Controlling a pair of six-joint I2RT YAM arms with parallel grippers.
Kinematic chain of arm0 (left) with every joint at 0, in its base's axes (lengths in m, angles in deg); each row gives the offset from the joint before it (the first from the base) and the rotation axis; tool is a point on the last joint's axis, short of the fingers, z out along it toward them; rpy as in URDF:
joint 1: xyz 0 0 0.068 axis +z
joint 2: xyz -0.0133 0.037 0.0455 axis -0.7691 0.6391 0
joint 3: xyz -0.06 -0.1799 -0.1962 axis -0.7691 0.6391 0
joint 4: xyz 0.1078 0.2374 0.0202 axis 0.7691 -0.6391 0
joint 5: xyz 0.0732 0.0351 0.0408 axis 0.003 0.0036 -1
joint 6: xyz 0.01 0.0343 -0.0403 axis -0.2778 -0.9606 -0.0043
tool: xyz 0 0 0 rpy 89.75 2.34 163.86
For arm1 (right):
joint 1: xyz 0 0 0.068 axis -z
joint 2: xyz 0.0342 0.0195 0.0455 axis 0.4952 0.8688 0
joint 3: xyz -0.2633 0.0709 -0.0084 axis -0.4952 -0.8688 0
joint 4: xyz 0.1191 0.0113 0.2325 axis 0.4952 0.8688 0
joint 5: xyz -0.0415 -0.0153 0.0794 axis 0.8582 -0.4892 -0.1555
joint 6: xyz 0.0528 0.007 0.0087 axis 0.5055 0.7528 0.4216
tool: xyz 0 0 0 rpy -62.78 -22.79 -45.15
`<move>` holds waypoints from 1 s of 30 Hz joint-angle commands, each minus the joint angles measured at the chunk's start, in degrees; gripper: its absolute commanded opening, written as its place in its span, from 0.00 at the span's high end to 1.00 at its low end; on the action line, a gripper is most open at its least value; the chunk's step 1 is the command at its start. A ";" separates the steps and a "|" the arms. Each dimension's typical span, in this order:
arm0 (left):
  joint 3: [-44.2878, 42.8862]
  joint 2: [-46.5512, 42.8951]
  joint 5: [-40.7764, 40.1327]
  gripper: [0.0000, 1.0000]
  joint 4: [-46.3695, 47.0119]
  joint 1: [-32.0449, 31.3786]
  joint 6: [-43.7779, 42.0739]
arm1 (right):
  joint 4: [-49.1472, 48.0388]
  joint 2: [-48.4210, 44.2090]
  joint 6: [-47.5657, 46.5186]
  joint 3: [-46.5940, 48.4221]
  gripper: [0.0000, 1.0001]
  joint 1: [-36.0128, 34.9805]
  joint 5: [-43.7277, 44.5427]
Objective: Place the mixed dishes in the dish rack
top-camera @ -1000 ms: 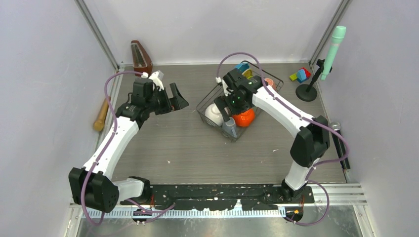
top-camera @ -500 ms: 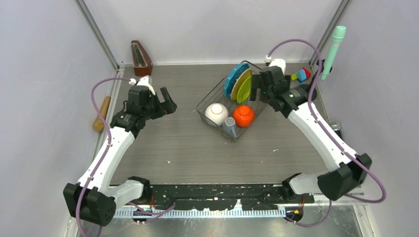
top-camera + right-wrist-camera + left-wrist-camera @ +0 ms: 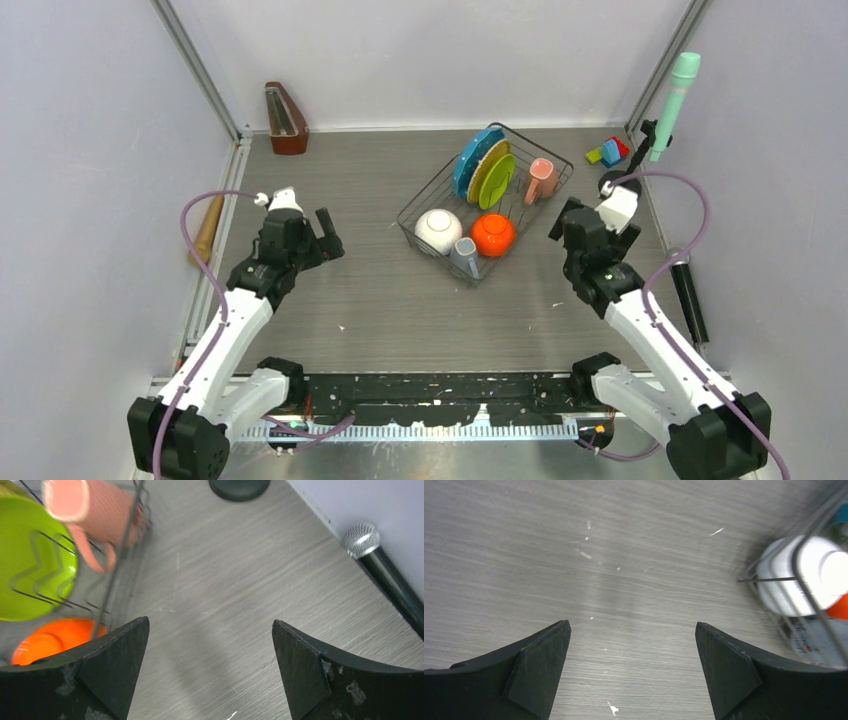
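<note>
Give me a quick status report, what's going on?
Left pincer, right pincer open, empty. All six dishes inside dish rack. Nothing in the way.

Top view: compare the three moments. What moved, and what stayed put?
The right arm pulled back from over the rack toward the near right; the left arm drew back nearer too. Neither holds anything. The rack and its dishes stayed put.

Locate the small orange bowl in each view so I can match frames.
Top external: orange bowl at the near end of the dish rack, right of the white bowl.
Left wrist: orange bowl, a sliver at the right edge, behind rack wire.
Right wrist: orange bowl bottom left, below the lime-green plate.
Shared landmark: dish rack wires.
</note>
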 commanded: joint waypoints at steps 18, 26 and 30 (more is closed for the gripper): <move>31.31 18.62 -18.54 0.01 76.99 2.18 -24.44 | -67.20 17.66 -9.29 -29.51 0.01 17.80 -14.96; 32.09 32.09 -12.85 0.05 93.94 4.11 -30.33 | -84.87 32.77 -14.70 -29.46 0.02 17.93 -18.80; 31.40 34.84 -12.36 0.04 93.57 4.53 -30.07 | -80.00 36.22 -13.78 -24.90 0.00 18.81 -19.79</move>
